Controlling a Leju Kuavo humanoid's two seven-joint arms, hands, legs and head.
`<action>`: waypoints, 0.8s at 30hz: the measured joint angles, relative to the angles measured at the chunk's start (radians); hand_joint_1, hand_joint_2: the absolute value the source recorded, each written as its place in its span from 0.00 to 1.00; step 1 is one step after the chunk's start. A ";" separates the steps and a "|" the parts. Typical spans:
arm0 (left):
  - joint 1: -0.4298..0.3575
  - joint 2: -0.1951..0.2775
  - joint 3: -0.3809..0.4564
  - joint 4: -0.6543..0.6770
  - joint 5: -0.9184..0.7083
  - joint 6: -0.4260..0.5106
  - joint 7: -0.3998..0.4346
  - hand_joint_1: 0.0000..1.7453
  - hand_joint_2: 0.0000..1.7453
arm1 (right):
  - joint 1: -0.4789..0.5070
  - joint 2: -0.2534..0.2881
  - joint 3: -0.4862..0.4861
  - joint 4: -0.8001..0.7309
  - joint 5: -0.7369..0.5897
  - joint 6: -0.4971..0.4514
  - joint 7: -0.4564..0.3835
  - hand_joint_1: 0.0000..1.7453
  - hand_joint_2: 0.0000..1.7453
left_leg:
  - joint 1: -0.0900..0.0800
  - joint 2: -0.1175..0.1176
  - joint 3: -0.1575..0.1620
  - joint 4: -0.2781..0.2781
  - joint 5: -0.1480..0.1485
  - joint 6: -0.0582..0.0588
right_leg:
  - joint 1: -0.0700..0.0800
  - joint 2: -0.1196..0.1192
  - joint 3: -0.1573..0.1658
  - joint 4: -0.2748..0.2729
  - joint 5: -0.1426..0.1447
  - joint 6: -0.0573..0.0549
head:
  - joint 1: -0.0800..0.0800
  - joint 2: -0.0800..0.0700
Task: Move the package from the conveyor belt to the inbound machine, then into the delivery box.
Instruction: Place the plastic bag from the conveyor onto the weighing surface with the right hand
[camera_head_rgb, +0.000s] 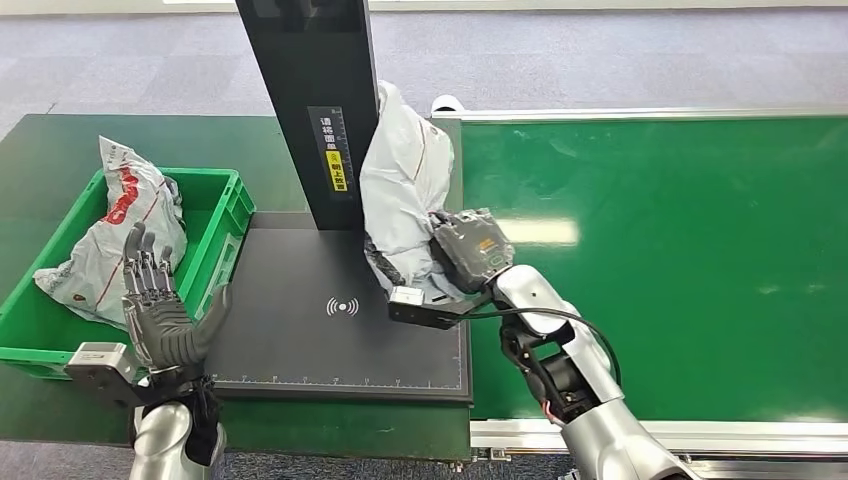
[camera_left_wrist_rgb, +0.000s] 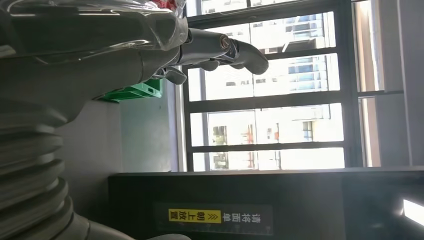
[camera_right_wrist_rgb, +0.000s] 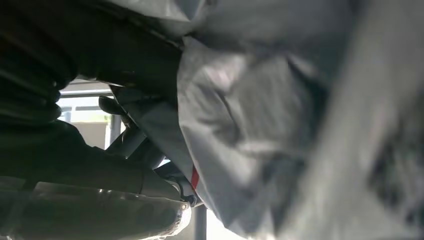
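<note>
Two bags: your right hand (camera_head_rgb: 455, 250) grasps the white package (camera_head_rgb: 403, 185) upright over the scanner plate (camera_head_rgb: 340, 320), beside the black post (camera_head_rgb: 315, 110); your left hand (camera_head_rgb: 160, 310), released, hovers near the green box (camera_head_rgb: 225, 215) holding another bag (camera_head_rgb: 115, 235).

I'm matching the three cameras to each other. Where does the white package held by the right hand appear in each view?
Head view: white package, centre, against the black scanner column, gripped by the right hand.
Left wrist view: not in it.
Right wrist view: crumpled grey-white plastic across most of the picture.
Shared landmark: the column's yellow label.
</note>
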 joint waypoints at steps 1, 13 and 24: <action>-0.003 -0.001 0.000 0.000 0.001 0.000 0.000 0.00 1.00 | -0.004 0.007 0.013 0.001 -0.006 0.008 -0.009 1.00 1.00 | 0.000 0.000 0.000 0.000 0.000 0.000 | 0.000 0.000 0.000 0.000 0.000 0.000 | 0.000 0.000; -0.078 -0.002 -0.021 0.075 0.024 0.033 0.000 0.00 1.00 | -0.065 0.197 0.325 0.371 -0.057 0.215 -0.069 1.00 1.00 | 0.000 0.002 0.001 0.000 0.000 -0.001 | 0.000 0.002 0.000 0.000 0.000 0.000 | 0.000 0.000; -0.100 -0.001 -0.034 0.116 0.048 0.043 0.000 0.00 1.00 | -0.137 0.233 0.476 0.466 -0.060 0.307 -0.016 1.00 1.00 | 0.000 0.004 0.011 0.000 -0.001 -0.001 | 0.000 0.004 0.009 -0.001 0.000 0.000 | 0.000 0.000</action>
